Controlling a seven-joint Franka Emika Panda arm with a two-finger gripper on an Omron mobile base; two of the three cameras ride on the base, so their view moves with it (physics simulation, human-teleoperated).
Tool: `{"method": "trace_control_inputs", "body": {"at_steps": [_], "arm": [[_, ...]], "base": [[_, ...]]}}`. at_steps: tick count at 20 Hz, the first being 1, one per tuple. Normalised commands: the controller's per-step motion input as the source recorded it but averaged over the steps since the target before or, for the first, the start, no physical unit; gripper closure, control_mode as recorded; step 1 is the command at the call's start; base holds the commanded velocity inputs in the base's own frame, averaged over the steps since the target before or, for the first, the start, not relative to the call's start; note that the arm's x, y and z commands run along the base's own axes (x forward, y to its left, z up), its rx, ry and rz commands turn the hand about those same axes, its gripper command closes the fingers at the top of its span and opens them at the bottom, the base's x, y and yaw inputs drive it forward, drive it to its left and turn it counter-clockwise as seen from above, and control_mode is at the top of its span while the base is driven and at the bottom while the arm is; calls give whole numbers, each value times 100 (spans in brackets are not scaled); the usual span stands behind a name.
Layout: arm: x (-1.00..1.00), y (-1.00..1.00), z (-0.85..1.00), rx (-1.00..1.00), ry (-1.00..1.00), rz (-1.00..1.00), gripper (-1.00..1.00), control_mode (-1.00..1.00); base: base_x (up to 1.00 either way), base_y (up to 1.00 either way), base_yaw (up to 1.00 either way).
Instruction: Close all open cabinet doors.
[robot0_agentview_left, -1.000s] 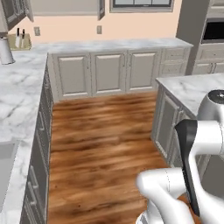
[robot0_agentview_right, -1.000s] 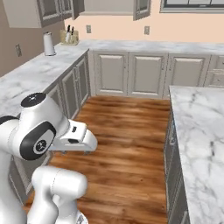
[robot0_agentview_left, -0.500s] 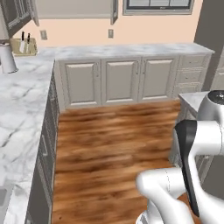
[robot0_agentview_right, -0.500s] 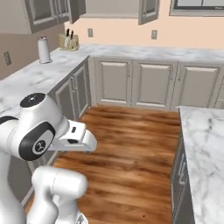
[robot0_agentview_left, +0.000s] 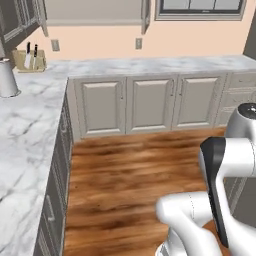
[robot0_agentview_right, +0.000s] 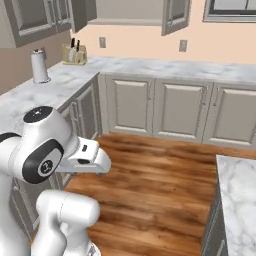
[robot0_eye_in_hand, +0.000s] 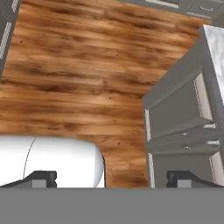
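Simulated kitchen seen from the mobile base. The gripper (robot0_eye_in_hand: 111, 179) points down at the wood floor (robot0_eye_in_hand: 74, 65); its two dark fingertips (robot0_eye_in_hand: 41, 178) stand wide apart at the bottom of the hand view, spread with nothing between them. At 3 o'clock in that view stands the corner of an island unit (robot0_eye_in_hand: 179, 113) with grey cabinet doors under a marble top.

The cabinet doors hang above the far counter, at 12 o'clock in both base views. One open door (robot0_agentview_right: 175, 16) swings out from the wall cabinet toward the room, seen at 1 o'clock in the right base view and edge-on (robot0_agentview_left: 145, 17) near 12 o'clock in the left base view. A second open door (robot0_agentview_right: 78, 15) stands out at 11 o'clock in the right base view. Whether the doors (robot0_agentview_right: 35, 17) along the left-hand wall are fully shut cannot be told.

Beneath them, a marble counter (robot0_agentview_left: 150, 66) runs along the peach wall over a row of closed lower doors (robot0_agentview_left: 150, 102). A knife block (robot0_agentview_left: 30, 59) sits at 10 o'clock in the corner, with a white canister (robot0_agentview_left: 7, 77) just beside it, nearer the camera. The arm is folded low, well apart from every cabinet.
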Motion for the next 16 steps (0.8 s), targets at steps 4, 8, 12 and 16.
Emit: {"method": "trace_control_inputs", "body": {"at_steps": [4,8,12,16], "arm": [[0,0,0,0,0,0,-100,100],[0,0,0,0,0,0,-100,100],[0,0,0,0,0,0,-100,100],[0,0,0,0,0,0,-100,100]], "base": [[100,33,1],[100,31,0],[100,31,0],[100,24,0]]}}
